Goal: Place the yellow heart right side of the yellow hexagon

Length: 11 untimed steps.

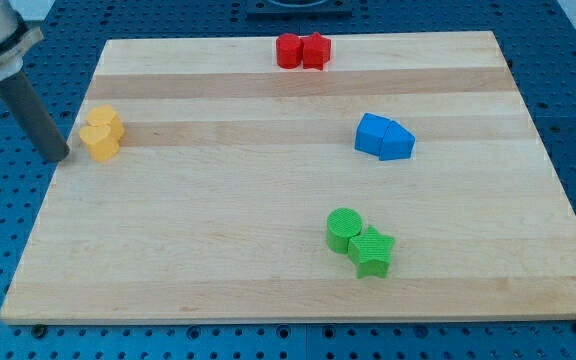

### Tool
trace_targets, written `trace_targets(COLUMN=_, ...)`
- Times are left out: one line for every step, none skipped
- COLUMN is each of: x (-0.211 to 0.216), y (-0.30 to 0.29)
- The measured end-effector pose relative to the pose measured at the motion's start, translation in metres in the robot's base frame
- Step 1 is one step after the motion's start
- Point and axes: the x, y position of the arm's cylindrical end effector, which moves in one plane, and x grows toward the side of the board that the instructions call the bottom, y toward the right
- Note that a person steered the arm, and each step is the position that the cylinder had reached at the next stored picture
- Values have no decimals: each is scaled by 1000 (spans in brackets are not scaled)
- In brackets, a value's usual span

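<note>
Two yellow blocks touch near the counter's left edge: the yellow hexagon above, the yellow heart just below it. My tip rests just left of the heart, apart from it. No fingers exist on this rod. Further right sit paired red blocks, blue blocks, a green cylinder and a green star.

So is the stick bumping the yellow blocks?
Apart. The camera view shows bare wood between my tip and the yellow blocks.
</note>
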Motion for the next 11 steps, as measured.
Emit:
trace_targets(x=4, y=29)
trace_targets(x=4, y=63)
trace_targets(x=3, y=92)
trace_targets(x=-5, y=110)
trace_targets(x=0, y=113)
trace_targets(x=19, y=89)
trace_targets(x=18, y=31)
trace_targets(x=0, y=16)
trace_targets(x=-5, y=34)
trace_targets(x=-5, y=68)
trace_targets(x=-13, y=93)
